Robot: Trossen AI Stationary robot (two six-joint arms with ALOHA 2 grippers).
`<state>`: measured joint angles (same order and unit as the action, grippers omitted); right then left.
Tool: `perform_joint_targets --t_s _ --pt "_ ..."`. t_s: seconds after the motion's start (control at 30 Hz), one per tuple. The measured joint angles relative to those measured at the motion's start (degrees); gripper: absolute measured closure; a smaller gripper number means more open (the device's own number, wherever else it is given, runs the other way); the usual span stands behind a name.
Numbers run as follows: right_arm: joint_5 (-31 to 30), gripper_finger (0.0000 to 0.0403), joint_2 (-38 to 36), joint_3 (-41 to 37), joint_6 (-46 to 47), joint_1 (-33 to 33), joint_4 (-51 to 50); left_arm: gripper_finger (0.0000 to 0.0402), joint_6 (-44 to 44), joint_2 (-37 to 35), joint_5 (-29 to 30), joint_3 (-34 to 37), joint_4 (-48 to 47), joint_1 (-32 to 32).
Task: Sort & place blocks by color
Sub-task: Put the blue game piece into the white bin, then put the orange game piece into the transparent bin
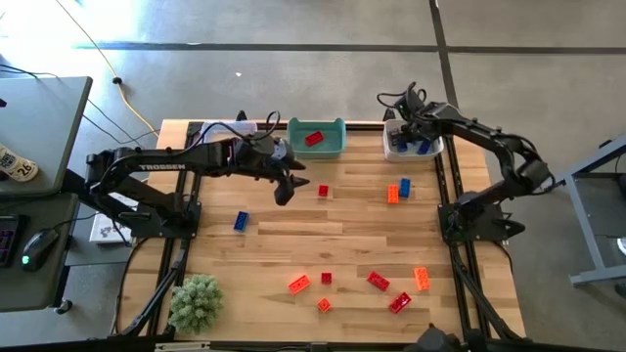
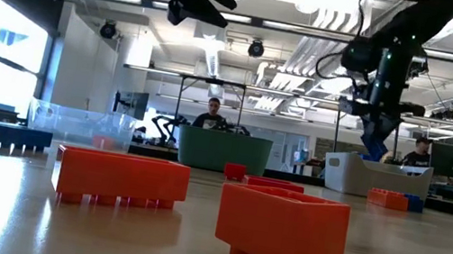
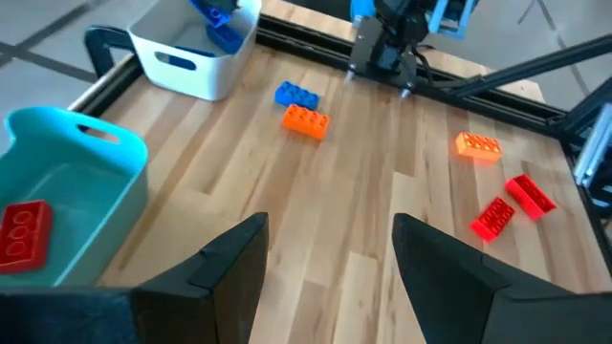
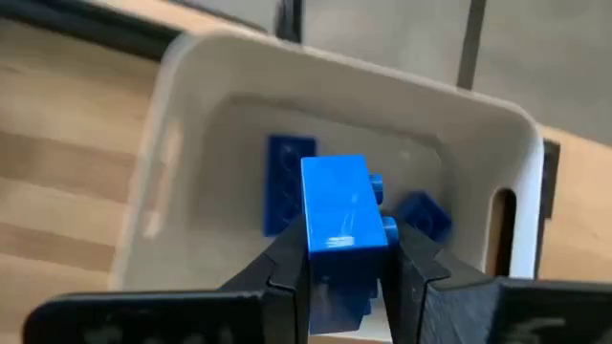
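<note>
Step in hand: delivery of a blue block. The right gripper (image 4: 349, 263) is clenched on a blue rectangular plastic brick (image 4: 339, 215) and holds it above the white plastic bin (image 4: 220, 76) at the table's far right corner. Two more blue bricks (image 4: 287, 182) already lie inside that bin. In my judgement the next move calls only for the fingers to part while the brick is over the bin's opening; a slight descent first would lessen the chance of a bounce out.

The left gripper (image 3: 325, 263) hangs above the table near the teal plastic bin (image 3: 67, 162), fingers spread and empty. One red brick (image 3: 24, 234) lies in that bin.

Outstanding on the wooden table (image 1: 274, 254): a blue and orange pair (image 1: 398, 190) near the white bin, a small red cube (image 1: 323, 192), a lone blue brick (image 1: 241, 221), and a scatter of red and orange bricks (image 1: 377, 282) along the near side. A clear plastic bin (image 2: 81, 122) stands at the far left. A fuzzy green ball plant (image 1: 196, 301) occupies the near left corner, apart from the blocks. Nothing obstructs the release.
</note>
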<state>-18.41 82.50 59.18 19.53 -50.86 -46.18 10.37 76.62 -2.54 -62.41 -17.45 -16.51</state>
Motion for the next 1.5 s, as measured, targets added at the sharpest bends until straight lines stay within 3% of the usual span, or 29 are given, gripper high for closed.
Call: perform_joint_targets --t_s 0.13,0.4,0.53,0.8,1.2,1.5 --pt "0.55 0.0332 2.1 0.0 -0.04 -0.3 -2.1 0.019 0.16 0.0 -0.02 0.0 -1.25 1.63" --pt "-0.55 0.0243 2.32 0.0 0.3 0.38 -3.56 0.019 1.13 0.0 0.26 0.0 -3.15 5.17" --pt "0.3 0.0224 1.53 0.0 4.94 0.78 -5.15 0.019 6.46 0.0 0.39 0.01 -4.04 6.53" --pt "2.69 0.0237 -3.12 0.0 11.76 5.52 -6.63 0.019 8.98 0.0 0.85 0.0 -8.23 10.94" --pt "2.58 0.0257 -9.18 0.0 18.84 16.33 -6.29 0.019 14.08 0.0 8.31 0.02 -10.73 19.45" --pt "2.82 0.0257 -9.44 0.0 21.0 24.35 -6.29 0.0166 30.12 0.0 8.5 0.01 -17.32 23.43"
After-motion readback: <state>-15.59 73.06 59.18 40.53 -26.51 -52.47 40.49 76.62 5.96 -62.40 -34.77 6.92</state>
